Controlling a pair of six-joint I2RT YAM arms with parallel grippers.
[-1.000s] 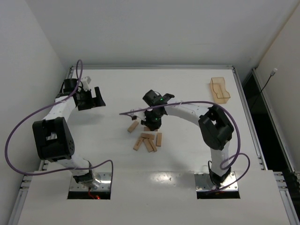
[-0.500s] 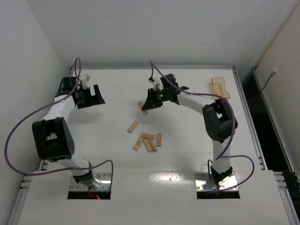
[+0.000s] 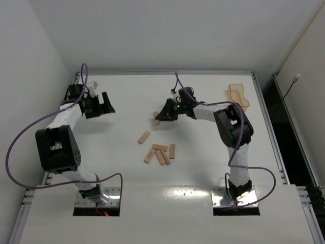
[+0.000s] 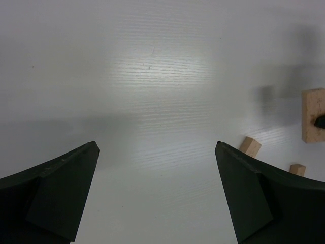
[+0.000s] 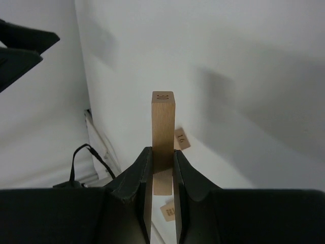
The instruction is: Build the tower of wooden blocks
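My right gripper point(image 3: 161, 116) is shut on one wood block point(image 3: 156, 118), held above the middle of the table. In the right wrist view that block point(image 5: 163, 127) sticks out endwise from between the fingers of the gripper point(image 5: 163, 155). Several more wood blocks lie flat in a loose cluster point(image 3: 160, 152), with a single one point(image 3: 144, 137) off to its left. My left gripper point(image 3: 105, 104) hovers open at the back left, and in its wrist view the gripper point(image 4: 157, 147) has only bare table between its fingers. The tower is not built yet.
A translucent orange-tan tray point(image 3: 237, 96) sits at the back right. A metal rail point(image 3: 167, 73) frames the white table. Purple cables loop off both arms.
My right gripper has lifted a block from beside the cluster and carried it toward the back of the table. The left arm has barely shifted.
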